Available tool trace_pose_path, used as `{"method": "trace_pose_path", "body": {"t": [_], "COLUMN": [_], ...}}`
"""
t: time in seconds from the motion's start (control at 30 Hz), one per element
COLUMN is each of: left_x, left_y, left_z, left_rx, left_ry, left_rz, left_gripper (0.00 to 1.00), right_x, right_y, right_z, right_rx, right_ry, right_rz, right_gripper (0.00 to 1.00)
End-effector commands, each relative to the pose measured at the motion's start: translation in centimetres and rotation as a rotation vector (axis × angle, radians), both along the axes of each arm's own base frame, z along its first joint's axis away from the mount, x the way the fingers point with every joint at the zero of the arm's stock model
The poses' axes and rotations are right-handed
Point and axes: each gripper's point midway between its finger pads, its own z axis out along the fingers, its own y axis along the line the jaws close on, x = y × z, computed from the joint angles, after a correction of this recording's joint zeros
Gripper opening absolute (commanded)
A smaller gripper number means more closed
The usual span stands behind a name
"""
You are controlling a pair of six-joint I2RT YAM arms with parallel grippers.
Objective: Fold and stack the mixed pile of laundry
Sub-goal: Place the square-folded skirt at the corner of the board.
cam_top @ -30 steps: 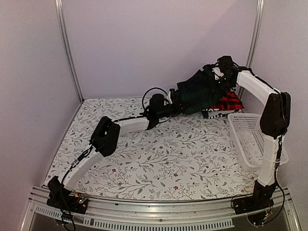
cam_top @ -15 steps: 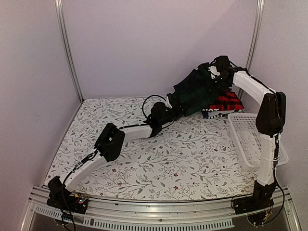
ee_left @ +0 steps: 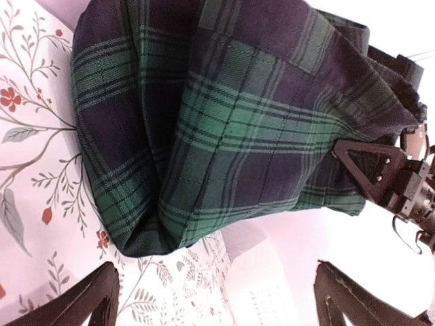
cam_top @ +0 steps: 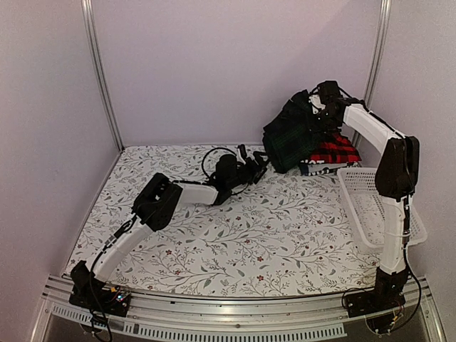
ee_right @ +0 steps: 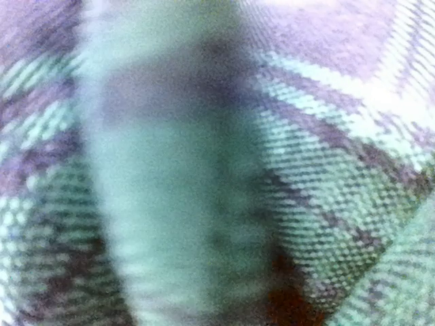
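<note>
A stack is already begun; the plaid cloth (cam_top: 288, 139) is pinched up by the right gripper (cam_top: 318, 108), the left gripper (cam_top: 255, 167) spread empty.

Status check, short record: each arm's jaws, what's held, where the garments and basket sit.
left arm: jaws open, holding nothing, just short of the plaid garment
right arm: raised, jaws shut on the plaid garment's upper end
plaid garment: hanging bunched, not folded
red checked shirt: far right corner, partly behind the plaid garment
basket: right edge of the table cloth, nearer than the shirt
</note>
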Motion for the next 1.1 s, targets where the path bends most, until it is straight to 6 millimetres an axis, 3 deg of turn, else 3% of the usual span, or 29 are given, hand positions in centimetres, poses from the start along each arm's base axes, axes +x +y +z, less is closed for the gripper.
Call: {"method": "trace_pose_path", "body": {"t": [0.0, 0.33, 0.6, 0.73, 0.87, 1.0, 1.07], "left_x": [-1.1, -2.2, -2.4, -2.4, -2.4, -2.5, -2.5], "left_y": [0.5, 1.0, 1.5, 1.7, 1.9, 2.0, 2.1], "left_z": [-4.7, -5.4, -5.7, -6.1, -6.4, -6.0, -6.0], "left_rx": [0.088, 0.135, 0.140, 0.144, 0.144, 0.141, 0.145], "left_ry": [0.095, 0.088, 0.093, 0.101, 0.108, 0.103, 0.103], "left_rz": [-0.046, -0.079, -0.080, -0.079, -0.083, -0.088, -0.089], "left_gripper": [1.00, 1.00, 1.00, 1.00, 1.00, 1.00, 1.00], "right_x": [0.8, -0.9, -0.8, -0.4, -0.5, -0.3, -0.2], "right_y": [-1.0, -3.3, -7.3, -8.3, -7.6, -10.1, -11.8], "right_z": [7.3, 12.4, 12.7, 9.6, 4.2, -1.1, -2.1], "right_rx": [0.007, 0.069, 0.194, 0.247, 0.315, 0.351, 0.376], "right_ry": [-0.185, -0.258, -0.242, -0.165, -0.020, 0.105, 0.123], "right_rz": [-0.035, -0.055, -0.100, -0.080, -0.028, -0.045, -0.064], "right_gripper": [0.00, 0.00, 0.00, 0.00, 0.00, 0.00, 0.00]}}
